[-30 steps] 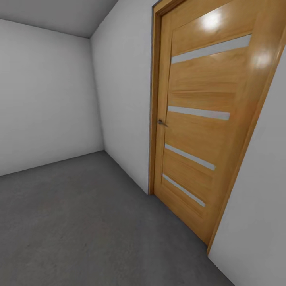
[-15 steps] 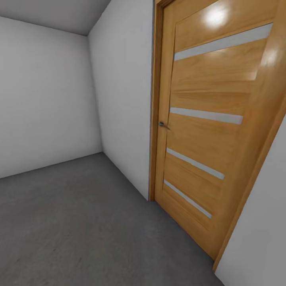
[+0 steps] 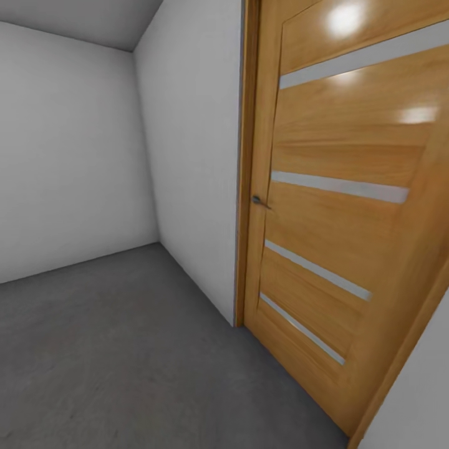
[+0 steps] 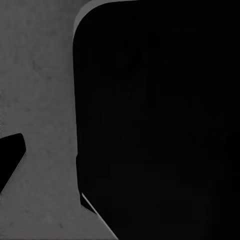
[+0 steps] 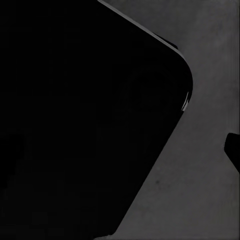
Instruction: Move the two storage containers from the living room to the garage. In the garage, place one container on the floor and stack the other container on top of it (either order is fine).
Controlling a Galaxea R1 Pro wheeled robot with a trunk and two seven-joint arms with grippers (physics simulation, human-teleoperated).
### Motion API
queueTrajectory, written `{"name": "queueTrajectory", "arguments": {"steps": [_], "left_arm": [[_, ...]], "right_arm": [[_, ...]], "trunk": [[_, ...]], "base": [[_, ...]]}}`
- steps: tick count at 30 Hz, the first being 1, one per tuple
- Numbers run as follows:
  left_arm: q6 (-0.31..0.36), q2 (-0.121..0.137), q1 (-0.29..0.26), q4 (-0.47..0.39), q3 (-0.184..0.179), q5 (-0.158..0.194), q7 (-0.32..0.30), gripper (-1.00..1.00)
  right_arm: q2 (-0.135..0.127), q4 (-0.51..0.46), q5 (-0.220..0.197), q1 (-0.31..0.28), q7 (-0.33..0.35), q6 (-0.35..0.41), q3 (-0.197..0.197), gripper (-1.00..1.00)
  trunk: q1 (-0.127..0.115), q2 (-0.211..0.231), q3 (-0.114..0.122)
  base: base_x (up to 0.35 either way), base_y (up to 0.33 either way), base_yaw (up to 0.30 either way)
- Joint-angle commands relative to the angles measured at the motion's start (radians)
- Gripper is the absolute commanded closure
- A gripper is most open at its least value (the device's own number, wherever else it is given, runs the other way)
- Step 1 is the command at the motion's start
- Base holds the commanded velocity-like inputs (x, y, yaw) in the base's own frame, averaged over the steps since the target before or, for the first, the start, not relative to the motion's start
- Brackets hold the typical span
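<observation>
The two storage containers are out of view. The head view looks into a corner of the garage, with dark grey concrete floor [image 3: 118,355] and plain white walls [image 3: 68,156]. In the left wrist view a large black rounded body [image 4: 160,120] hangs over the grey floor [image 4: 40,100], and a small black tip [image 4: 9,157] shows at the picture's edge. The right wrist view has a similar black body [image 5: 85,115] over the floor [image 5: 200,190], with a black tip [image 5: 233,150] at the edge. Neither tip shows how the jaws stand.
A shut wooden door [image 3: 349,206] with grey horizontal strips and a metal handle [image 3: 258,201] stands close on the right, in a wood frame [image 3: 244,187]. White walls meet in a corner at the back left. Open concrete floor stretches to the left and front.
The whole head picture has shifted: the door looks larger and closer and the wall corner sits a little further left, so the camera has moved toward the door.
</observation>
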Motion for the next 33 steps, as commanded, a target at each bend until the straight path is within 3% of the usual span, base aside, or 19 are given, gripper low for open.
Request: {"name": "queueTrajectory", "arguments": {"steps": [1, 33], "left_arm": [[-0.001, 0.000, 0.000, -0.001, 0.000, 0.001, 0.000, -1.00], [-0.001, 0.001, 0.000, -0.001, 0.000, 0.001, 0.000, -1.00]], "right_arm": [[0.000, 0.000, -0.006, 0.000, 0.000, -0.003, 0.005, -1.00], [0.001, 0.000, -0.005, 0.000, 0.000, -0.004, 0.005, -1.00]], "trunk": [[0.001, 0.000, -0.001], [0.001, 0.000, -0.001]], "base": [[0.305, 0.000, 0.000], [0.313, 0.000, 0.000]]}}
